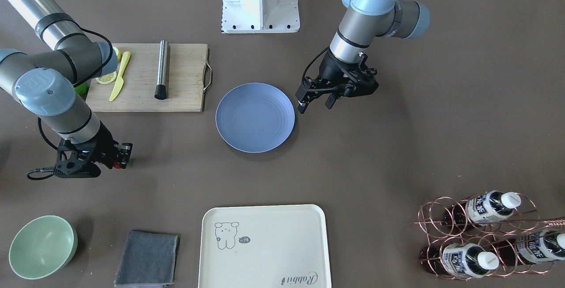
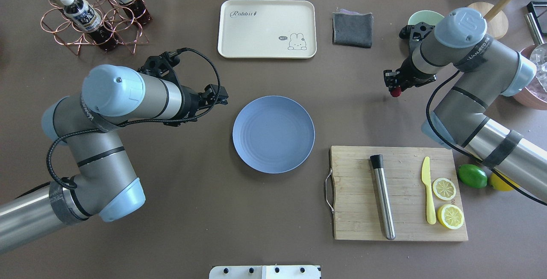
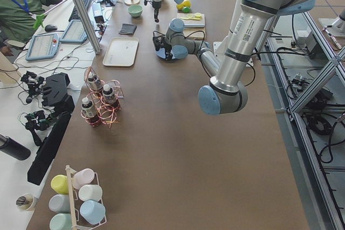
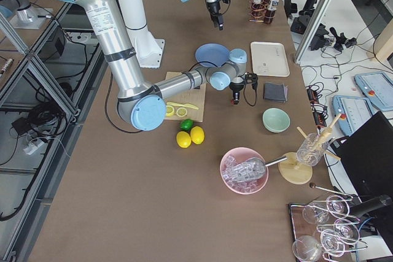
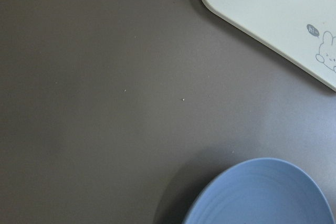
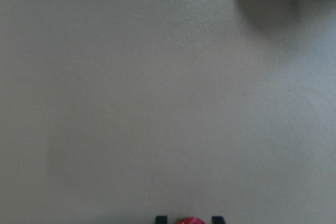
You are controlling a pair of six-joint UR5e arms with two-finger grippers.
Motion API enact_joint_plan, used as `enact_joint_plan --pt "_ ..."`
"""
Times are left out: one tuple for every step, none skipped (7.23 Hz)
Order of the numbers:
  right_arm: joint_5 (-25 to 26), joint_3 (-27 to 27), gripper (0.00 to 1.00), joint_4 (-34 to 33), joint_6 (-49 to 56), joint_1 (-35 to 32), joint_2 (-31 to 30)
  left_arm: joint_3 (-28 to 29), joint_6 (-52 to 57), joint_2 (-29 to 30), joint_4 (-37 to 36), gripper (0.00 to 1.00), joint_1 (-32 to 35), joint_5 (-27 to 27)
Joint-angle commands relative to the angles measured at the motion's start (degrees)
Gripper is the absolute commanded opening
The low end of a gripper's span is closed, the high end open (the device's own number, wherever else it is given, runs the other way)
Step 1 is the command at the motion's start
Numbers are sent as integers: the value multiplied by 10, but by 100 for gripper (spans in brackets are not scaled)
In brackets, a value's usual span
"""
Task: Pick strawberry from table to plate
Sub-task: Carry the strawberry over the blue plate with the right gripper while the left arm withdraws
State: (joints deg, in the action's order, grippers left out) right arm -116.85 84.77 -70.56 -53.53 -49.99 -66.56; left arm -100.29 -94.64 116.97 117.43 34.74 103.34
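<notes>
The strawberry [image 2: 395,92], small and dark red, sits between the fingertips of my right gripper [image 2: 395,87] low over the brown table [image 2: 213,210], to the right of the plate. In the right wrist view the strawberry [image 6: 190,221] shows at the bottom edge between the two black fingertips [image 6: 160,219]. In the front view the right gripper [image 1: 117,161] is shut on the strawberry [image 1: 117,165]. The light blue plate [image 2: 273,134] lies empty at the table's middle. My left gripper [image 1: 315,104] hangs open and empty beside the plate [image 1: 255,117].
A wooden cutting board [image 2: 354,202] holds a steel muddler, a yellow knife and two lemon slices; a lime [image 2: 472,176] lies beside it. At the far side are a cream tray [image 2: 267,29], a grey cloth [image 2: 352,28], a green bowl [image 1: 43,246] and a copper bottle rack [image 2: 92,14].
</notes>
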Motion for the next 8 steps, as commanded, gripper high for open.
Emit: enact_joint_plan --pt "-19 6 0 -23 -10 -5 43 -18 71 -26 1 98 51 31" --pt "-17 10 0 -31 -34 7 59 -42 147 -70 0 98 62 32" --pt "-11 34 0 -32 -82 31 62 -73 271 -128 2 98 78 38" --pt "-1 56 0 -34 -105 53 61 -102 334 -167 2 98 89 41" --pt "21 78 0 -46 -135 87 61 -106 347 -183 2 98 117 56" --pt "74 106 0 -49 -162 129 59 -107 349 -193 8 98 149 95" --pt "85 112 0 -49 -188 154 63 -105 361 -205 24 98 176 132" --pt "87 122 0 -49 -194 168 64 -99 386 -227 43 98 182 141"
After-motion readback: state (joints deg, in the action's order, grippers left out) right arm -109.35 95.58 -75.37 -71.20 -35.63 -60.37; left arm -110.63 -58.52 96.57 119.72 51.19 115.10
